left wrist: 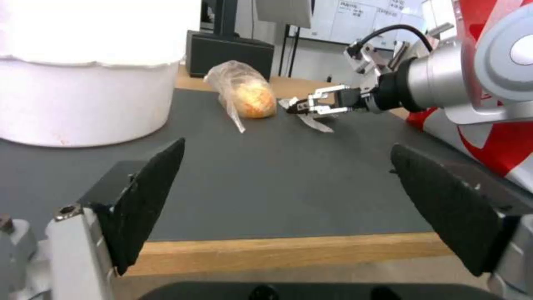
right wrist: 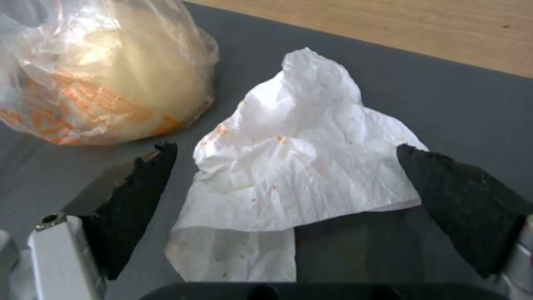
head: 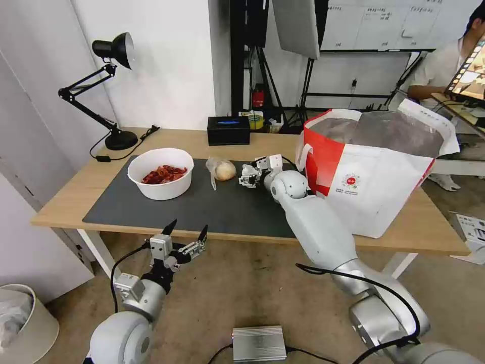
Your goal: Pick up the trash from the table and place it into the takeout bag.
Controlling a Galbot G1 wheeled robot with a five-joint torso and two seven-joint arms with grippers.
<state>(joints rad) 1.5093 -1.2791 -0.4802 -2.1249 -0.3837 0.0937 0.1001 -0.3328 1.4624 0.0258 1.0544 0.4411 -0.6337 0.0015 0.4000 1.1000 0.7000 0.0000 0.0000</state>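
Takeout bag (head: 376, 187): one boxy white bag with red side panels, standing open on the right end of the table (head: 166, 136); silver foil lining shows inside, contents cannot be told.
Logo: one small round red mark (head: 350, 181) on the bag's white front, with tiny lettering under it too small to read.
White bowl (head: 160, 173): one, on the left part of the dark grey mat (head: 212, 207), holding red scraps (head: 164, 174).
Clear bag with tan bun (head: 222, 169): one, lying on the mat between the bowl and the right gripper; orange print on the plastic, not readable.
Crumpled white tissue (right wrist: 300, 166): one, on the mat just beside the bun bag, speckled with orange stains.
Right gripper (head: 248, 178): low over the mat, fingers (right wrist: 139, 196) spread apart on either side of the tissue, not clamped on it.
Left gripper (head: 186, 231): held off the table's near edge, below the mat, its two dark pads (left wrist: 150, 200) wide apart and empty.
Black rectangular box (head: 228, 130): one, at the table's far edge.
Black desk lamp (head: 103, 91): one, on the far left corner.
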